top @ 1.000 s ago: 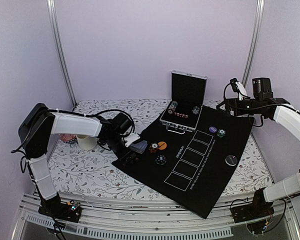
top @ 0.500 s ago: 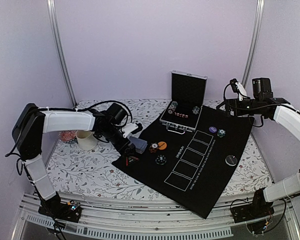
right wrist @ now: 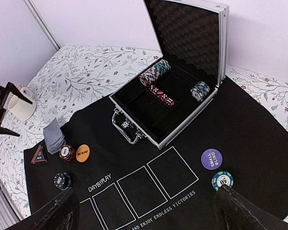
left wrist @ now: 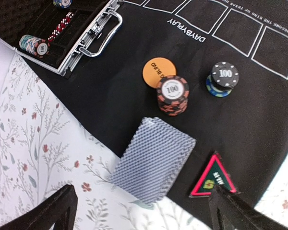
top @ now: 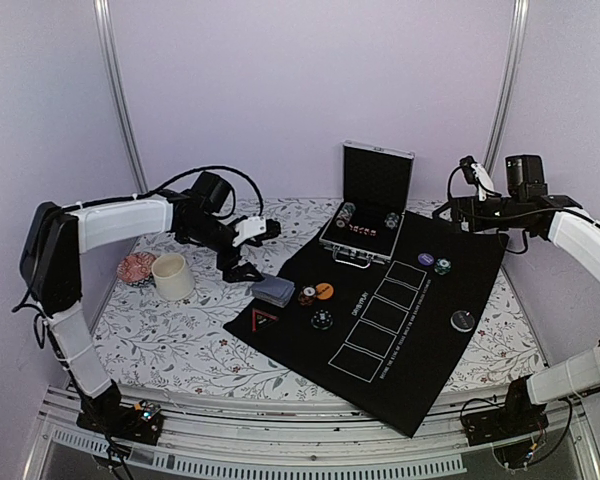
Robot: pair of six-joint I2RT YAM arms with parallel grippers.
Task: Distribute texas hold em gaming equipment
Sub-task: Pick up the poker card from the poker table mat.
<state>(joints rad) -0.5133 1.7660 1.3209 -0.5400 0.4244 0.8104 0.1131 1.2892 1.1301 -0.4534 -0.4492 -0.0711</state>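
- An aluminium case stands open at the far edge of the black mat, its foam-lined lid upright and its handle towards the mat.
- In its tray, a long row of striped chips lies on edge at one end and a short chip stack at the other, with a line of red dice between them.
- A cream cup stands upright on the floral desk, left of the mat; what it holds cannot be told.
- The deck of cards lies backs up and slightly skewed, straddling the mat's left edge. In the left wrist view its long axis runs from lower left to upper right.
- Just beside it are a red-and-black chip stack, touching an orange "big blind" disc, and a red-edged triangular marker.
- A black chip on a blue-green one sits a little further in.
- A purple "small blind" disc and a teal chip lie near the mat's far right, and a black disc near its right edge.
- The left pincer hovers over the deck, jaws wide apart and empty.
- The right pincer hangs high over the mat's far right, jaws apart and holding nothing.
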